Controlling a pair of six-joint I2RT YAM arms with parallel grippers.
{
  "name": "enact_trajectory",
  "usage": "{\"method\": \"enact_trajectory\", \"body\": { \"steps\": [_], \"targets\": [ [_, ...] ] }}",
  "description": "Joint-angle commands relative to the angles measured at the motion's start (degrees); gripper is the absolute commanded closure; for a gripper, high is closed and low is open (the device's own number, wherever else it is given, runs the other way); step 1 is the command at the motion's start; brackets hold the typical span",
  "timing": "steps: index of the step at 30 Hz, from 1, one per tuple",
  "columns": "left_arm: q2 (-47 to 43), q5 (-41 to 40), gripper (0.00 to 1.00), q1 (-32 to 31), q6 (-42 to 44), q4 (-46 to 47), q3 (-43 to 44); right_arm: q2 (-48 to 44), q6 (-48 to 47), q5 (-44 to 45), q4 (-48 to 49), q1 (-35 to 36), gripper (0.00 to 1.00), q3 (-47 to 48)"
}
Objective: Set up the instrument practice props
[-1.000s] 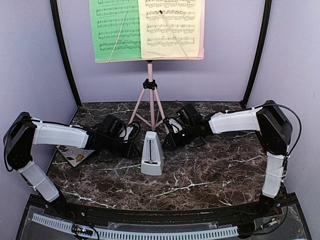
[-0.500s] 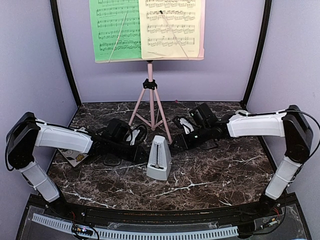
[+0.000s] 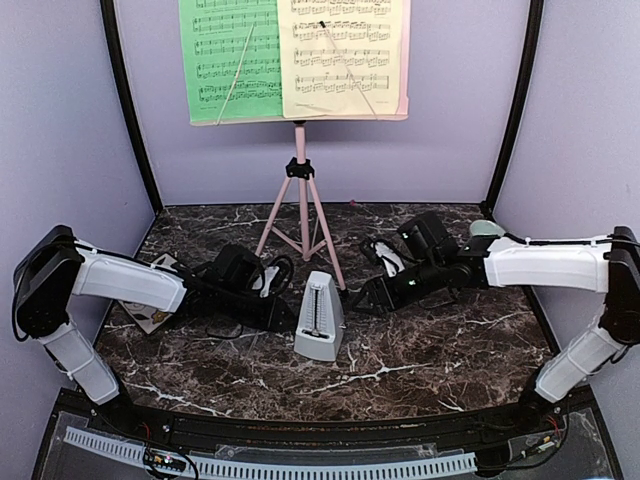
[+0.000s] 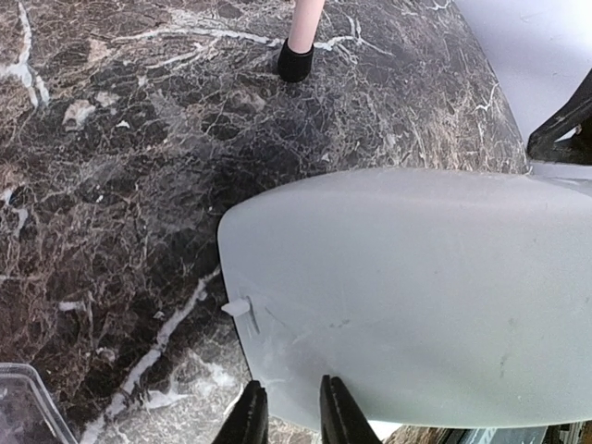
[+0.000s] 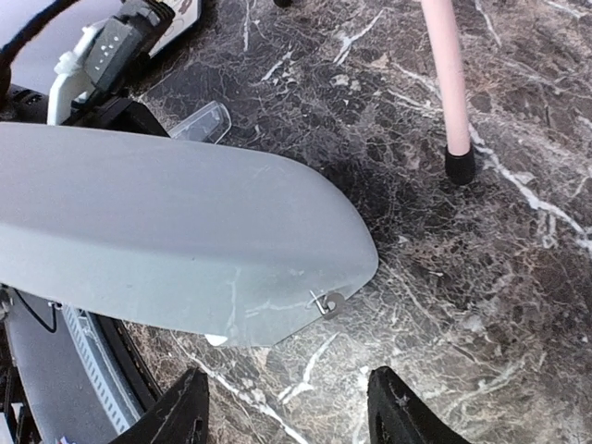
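Note:
The light-grey pyramid metronome [image 3: 320, 318] stands on the marble table in front of the pink tripod music stand [image 3: 302, 200]. The green music sheet [image 3: 230, 60] and the pale yellow music sheet [image 3: 342, 55] rest side by side on the stand's desk. My left gripper [image 3: 289, 317] is at the metronome's left side; in the left wrist view its fingers [image 4: 250, 421] stand close together over the lower edge of the metronome [image 4: 407, 296]. My right gripper [image 3: 366, 298] is open and empty just right of the metronome [image 5: 166, 240], not touching it.
A floral tile [image 3: 148, 318] lies under my left arm at the left. A small pale green bowl [image 3: 487, 229] sits behind my right arm. The stand's black-tipped feet [image 4: 296, 61] [image 5: 460, 163] are on the table close behind both grippers.
The metronome has shifted to the right along with my left gripper. My right arm has drawn back to the right, away from the metronome, uncovering the green bowl.

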Motion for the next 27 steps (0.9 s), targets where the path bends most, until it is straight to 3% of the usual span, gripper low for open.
{"method": "enact_trajectory", "body": {
  "steps": [1,5,15,22,27],
  "targets": [
    [-1.7,1.0,0.78,-0.5,0.6,0.2,-0.9,5.3,0.8,-2.6,4.9,1.1,0.42,1.9],
    [-2.0,0.4,0.77,-0.5,1.1,-0.9,-1.4,6.6,-0.1,-2.7,5.6,3.8,0.31,2.7],
    [-1.9,0.0,0.77,-0.6,1.1,-0.4,-1.7,10.1,-0.4,-2.1,11.1,5.3,0.3,-0.2],
    [-1.3,1.5,0.77,-0.8,2.0,0.5,-1.3,11.2,-0.5,3.6,10.1,5.2,0.42,2.0],
    [-0.6,1.6,0.77,-0.9,2.8,0.4,-0.6,11.0,-1.3,6.5,9.6,4.3,0.45,2.7]
  ]
}}
